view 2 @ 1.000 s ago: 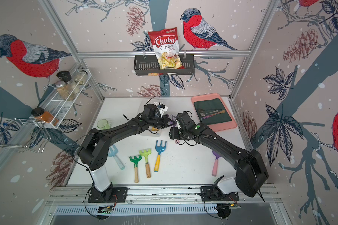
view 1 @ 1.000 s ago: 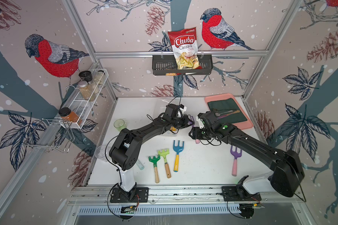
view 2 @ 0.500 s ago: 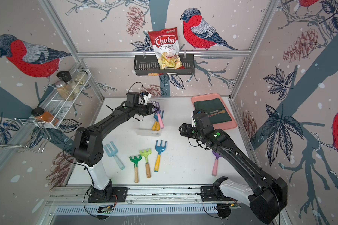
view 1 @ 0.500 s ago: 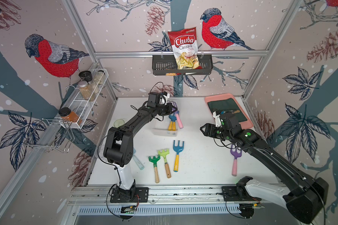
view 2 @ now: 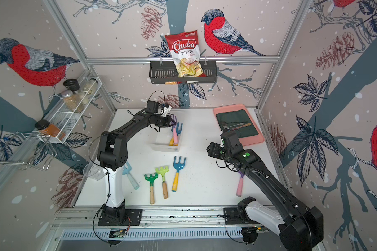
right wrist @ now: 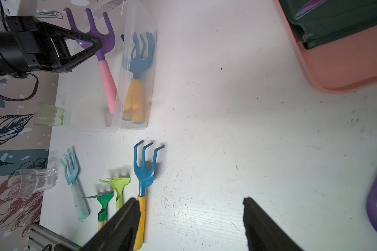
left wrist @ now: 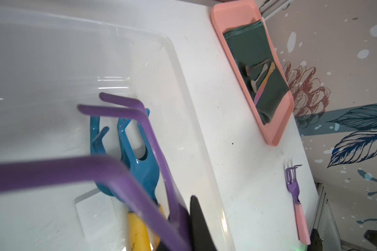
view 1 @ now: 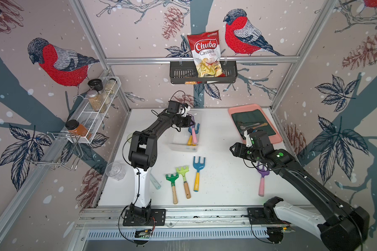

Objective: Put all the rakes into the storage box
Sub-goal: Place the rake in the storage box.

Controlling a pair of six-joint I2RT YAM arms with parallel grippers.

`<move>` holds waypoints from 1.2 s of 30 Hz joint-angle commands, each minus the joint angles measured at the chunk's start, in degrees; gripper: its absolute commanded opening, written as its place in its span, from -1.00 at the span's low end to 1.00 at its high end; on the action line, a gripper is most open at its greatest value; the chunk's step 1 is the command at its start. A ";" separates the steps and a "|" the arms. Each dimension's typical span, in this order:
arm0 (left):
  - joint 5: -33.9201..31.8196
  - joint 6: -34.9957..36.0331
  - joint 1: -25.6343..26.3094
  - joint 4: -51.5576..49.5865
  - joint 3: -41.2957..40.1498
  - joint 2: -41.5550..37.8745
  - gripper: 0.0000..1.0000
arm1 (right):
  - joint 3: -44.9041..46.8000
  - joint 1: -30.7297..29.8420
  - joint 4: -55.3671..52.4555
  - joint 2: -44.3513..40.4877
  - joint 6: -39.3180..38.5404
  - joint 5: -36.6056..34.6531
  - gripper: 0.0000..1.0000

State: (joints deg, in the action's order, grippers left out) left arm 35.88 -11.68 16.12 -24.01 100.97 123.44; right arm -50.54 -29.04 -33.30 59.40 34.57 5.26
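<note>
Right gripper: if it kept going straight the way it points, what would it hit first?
Probably the bare white table: the open right gripper angles down at an unoccupied patch. Depth is unclear.

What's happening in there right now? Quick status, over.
Status: left gripper shut on purple rake; right gripper open, empty. Rake tilted, handle end inside storage box, head raised. Beside it in the box: blue rake, not blocking.
</note>
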 commanded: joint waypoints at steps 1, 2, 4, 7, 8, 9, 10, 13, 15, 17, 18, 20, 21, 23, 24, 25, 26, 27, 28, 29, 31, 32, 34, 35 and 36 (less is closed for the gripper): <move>0.77 2.61 0.22 -2.68 1.05 1.50 -0.85 | 0.60 0.61 -0.28 0.07 -0.81 -0.18 0.55; 0.27 2.99 0.45 -3.16 1.32 2.07 -0.85 | 0.73 0.82 -0.23 0.28 -0.90 -0.10 0.55; -0.67 4.08 0.86 -4.86 2.24 3.22 -0.84 | 0.84 1.15 -0.28 0.74 -1.08 0.09 0.55; 0.47 4.64 1.14 -6.26 3.26 4.82 -0.84 | 1.03 1.52 -0.28 1.22 -1.30 0.61 0.55; 0.43 4.72 1.27 -6.48 3.52 5.18 -0.83 | 1.09 1.53 -0.21 1.40 -1.32 0.75 0.55; 0.39 4.74 1.39 -6.50 3.70 5.47 -0.83 | 1.15 1.53 -0.14 1.49 -1.40 0.95 0.55; 0.27 4.70 1.46 -6.36 3.71 5.57 -0.83 | 1.24 1.58 -0.10 1.51 -1.51 0.98 0.55; 0.04 4.19 1.56 -5.98 3.67 6.20 -0.78 | 1.70 1.78 -0.01 1.51 -1.63 0.89 0.55; -0.23 3.99 1.55 -5.95 3.71 6.60 -0.73 | 2.10 1.90 -0.04 1.43 -1.77 0.98 0.55; -0.39 3.82 1.66 -5.81 3.56 6.88 -0.62 | 2.46 1.97 0.06 1.42 -1.73 0.98 0.55; -0.63 3.69 1.71 -5.68 3.32 6.86 -0.56 | 2.60 2.05 0.07 1.42 -1.72 0.98 0.55; -1.38 3.31 1.63 -5.36 2.98 6.67 -0.39 | 2.76 2.17 -0.06 1.31 -1.77 0.98 0.55; -1.85 2.88 1.65 -4.75 2.52 6.27 -0.30 | 2.80 2.21 -0.27 1.36 -1.70 0.62 0.55; -2.37 2.31 1.69 -3.71 1.42 5.17 -0.23 | 2.76 2.21 -0.82 1.40 -1.65 -0.01 0.55; -2.71 2.00 1.64 -3.22 1.02 4.69 -0.18 | 2.79 2.28 -1.20 1.57 -1.40 -0.62 0.55; -2.92 1.74 1.68 -2.92 0.75 4.26 -0.13 | 2.81 2.41 -1.61 1.67 -1.14 -1.21 0.56; -3.16 1.52 1.65 -2.86 0.56 3.79 -0.07 | 2.89 2.64 -2.38 1.89 -0.56 -2.14 0.57; -3.63 1.27 1.64 -2.88 0.46 3.46 0.02 | 3.00 2.88 -2.92 2.16 0.17 -3.46 0.57; -3.87 0.99 1.69 -3.14 0.46 3.27 0.12 | 2.98 3.29 -4.21 2.65 0.84 -4.98 0.58; -4.44 0.73 1.65 -3.57 0.54 3.05 0.24 | 3.07 4.04 -5.16 3.14 1.11 -5.42 0.62; -5.07 -0.33 1.71 -3.06 -0.69 1.76 0.39 | 3.72 5.99 -6.30 3.90 1.52 -5.28 0.78; -5.38 -1.33 1.73 -1.78 -2.13 0.63 0.44 | 4.46 6.94 -6.43 3.95 1.86 -5.26 0.86; -6.03 -2.61 1.91 -0.36 -4.29 -1.22 0.52 | 5.60 8.25 -6.73 3.55 2.32 -5.70 0.93; -7.00 -3.19 2.03 -0.41 -4.99 -2.05 0.55 | 6.27 8.92 -6.78 3.08 2.65 -6.39 0.95; -7.98 -3.66 2.08 -0.60 -5.55 -2.83 0.57 | 6.84 9.68 -7.05 2.56 3.00 -7.13 0.98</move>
State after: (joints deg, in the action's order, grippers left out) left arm 30.28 -13.23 17.76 -26.92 96.51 122.74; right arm -44.73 -20.67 -38.28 62.85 36.18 0.84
